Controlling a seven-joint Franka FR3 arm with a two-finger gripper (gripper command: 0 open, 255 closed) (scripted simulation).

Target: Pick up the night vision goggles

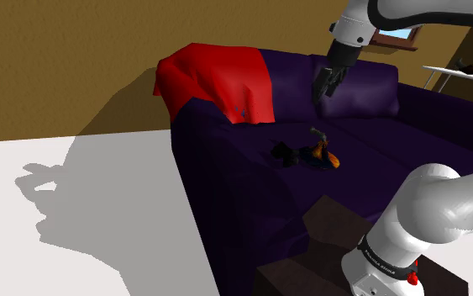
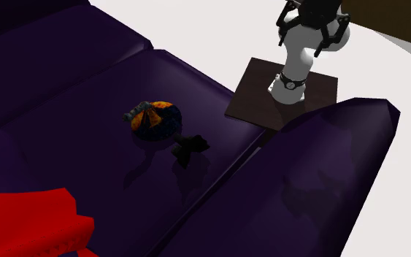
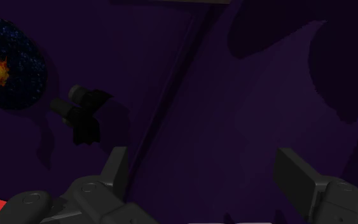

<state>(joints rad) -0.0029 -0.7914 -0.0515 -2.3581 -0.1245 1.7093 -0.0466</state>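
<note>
Shoulder view: high, just behind the stand (image 1: 335,220), facing across the sofa (image 1: 226,181) to its backrest.
Second exterior view: high over the sofa's far corner, facing back toward the stand.
Wrist view: near, looking down onto the seat (image 3: 247,127).
All three share the seat around the night vision goggles (image 1: 285,154).

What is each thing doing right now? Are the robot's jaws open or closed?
Jaws: open, empty, up above the sofa.
Night vision goggles: lying on the seat, not held.
Round blue-and-orange thing: resting on the seat beside the goggles.
Red blanket: draped over the sofa's back corner.
Purple pillow: propped against the backrest.
</note>
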